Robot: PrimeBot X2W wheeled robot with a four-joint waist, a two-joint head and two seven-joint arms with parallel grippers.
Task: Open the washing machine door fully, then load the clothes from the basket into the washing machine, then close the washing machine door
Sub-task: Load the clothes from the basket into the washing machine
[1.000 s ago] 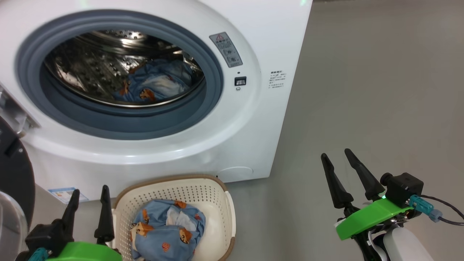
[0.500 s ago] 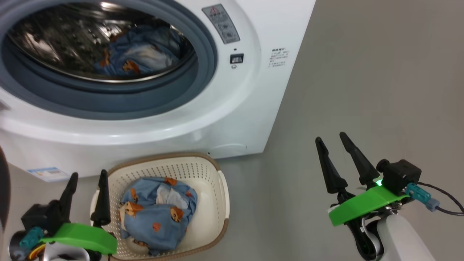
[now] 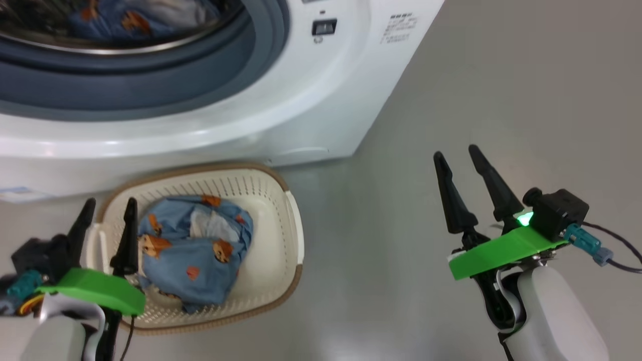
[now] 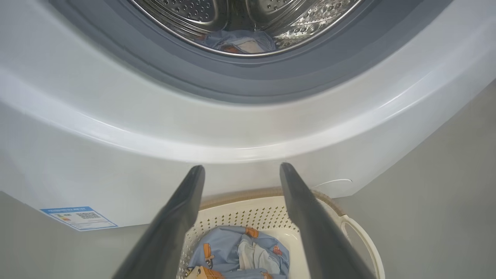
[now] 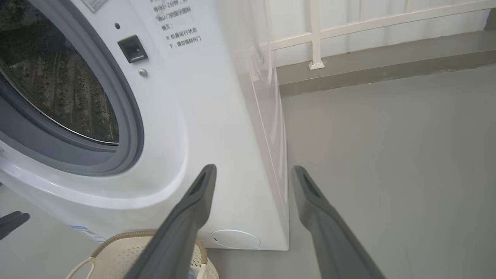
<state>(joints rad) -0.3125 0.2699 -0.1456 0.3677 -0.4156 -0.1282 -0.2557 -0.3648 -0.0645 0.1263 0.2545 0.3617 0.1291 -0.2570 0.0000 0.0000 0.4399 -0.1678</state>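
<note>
The basket stands on the floor before the washing machine, with a light blue bear-print garment of the clothes bundled inside. Another such garment lies in the steel drum, also seen from the left wrist. The washing machine door is out of view and the mouth stands uncovered. My left gripper is open above the basket's left rim, empty, looking over the clothes. My right gripper is open and empty over bare floor, right of the machine's corner.
A blue label sticks on the machine's lower front. A white railing and a low step run along the back wall. Grey floor spreads to the right of the machine and basket.
The whole head picture has slid upward, so the camera has tipped down toward the floor. Both grippers stay open; the left one now overlaps the basket's left rim.
</note>
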